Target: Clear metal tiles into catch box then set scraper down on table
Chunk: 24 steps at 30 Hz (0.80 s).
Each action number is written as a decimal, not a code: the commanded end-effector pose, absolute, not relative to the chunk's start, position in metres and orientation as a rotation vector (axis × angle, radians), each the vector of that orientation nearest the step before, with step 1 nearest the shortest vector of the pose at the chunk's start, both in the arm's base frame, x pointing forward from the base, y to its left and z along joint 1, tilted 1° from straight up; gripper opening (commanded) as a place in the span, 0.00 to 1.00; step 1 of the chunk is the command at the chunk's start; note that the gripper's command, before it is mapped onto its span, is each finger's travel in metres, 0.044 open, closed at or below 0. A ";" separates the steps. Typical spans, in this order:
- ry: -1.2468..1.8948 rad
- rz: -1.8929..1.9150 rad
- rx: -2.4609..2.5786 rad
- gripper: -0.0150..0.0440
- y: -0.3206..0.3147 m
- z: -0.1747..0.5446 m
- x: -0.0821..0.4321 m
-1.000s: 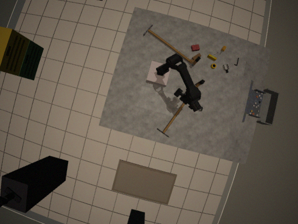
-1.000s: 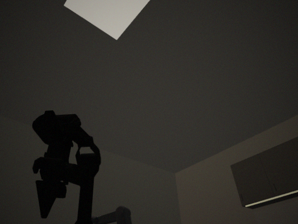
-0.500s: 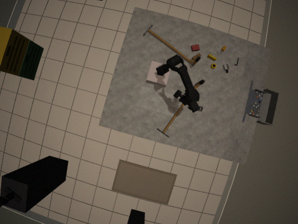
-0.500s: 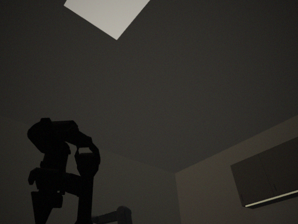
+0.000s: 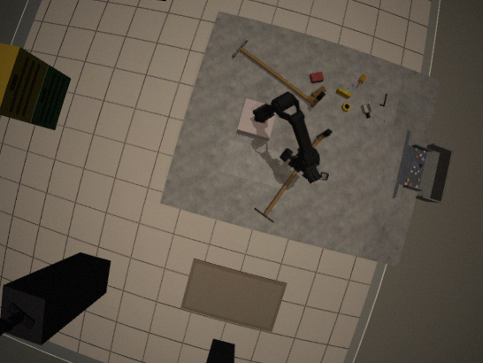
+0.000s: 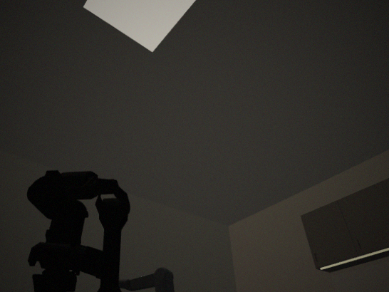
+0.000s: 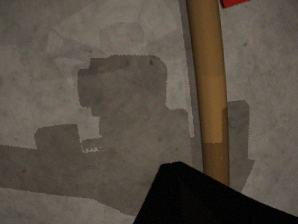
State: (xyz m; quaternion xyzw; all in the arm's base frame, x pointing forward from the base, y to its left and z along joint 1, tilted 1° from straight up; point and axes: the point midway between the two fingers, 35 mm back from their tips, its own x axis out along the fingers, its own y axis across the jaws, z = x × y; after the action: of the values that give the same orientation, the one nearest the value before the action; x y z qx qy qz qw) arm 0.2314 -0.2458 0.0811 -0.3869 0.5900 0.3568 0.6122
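The steel bench plate [image 5: 405, 167] is at the table's right edge in the top view, with several tiny coloured tiles [image 5: 417, 156] on it. The dark catch box [image 5: 440, 173] is just beyond it. Two wooden-handled tools with crosswise heads lie on the table: one [image 5: 277, 197] under the arm, the other [image 5: 274, 74] at upper left. I cannot tell which is the long scraper. My gripper [image 7: 171, 172] is shut and empty. It is above the table, its black body overlapping a wooden handle [image 7: 209, 95] in the wrist view. In the top view the arm hides its fingertips.
A pink block [image 5: 247, 119] is under the arm's base end. Near the upper tool are a red block [image 5: 317, 77], a yellow block [image 5: 343, 93], a yellow ring [image 5: 346, 106], an orange-handled tool [image 5: 363, 79] and a black hex key [image 5: 385, 100]. The exterior view shows only arm, walls, a wall cabinet with a lit strip, and ceiling with a bright panel.
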 end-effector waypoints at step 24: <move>1.358 0.860 -0.908 0.25 -0.241 0.009 0.227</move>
State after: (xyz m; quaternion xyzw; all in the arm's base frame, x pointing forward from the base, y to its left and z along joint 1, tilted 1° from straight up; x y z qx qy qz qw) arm 0.2308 -0.2437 0.0189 -0.3950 0.5852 0.3651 0.6067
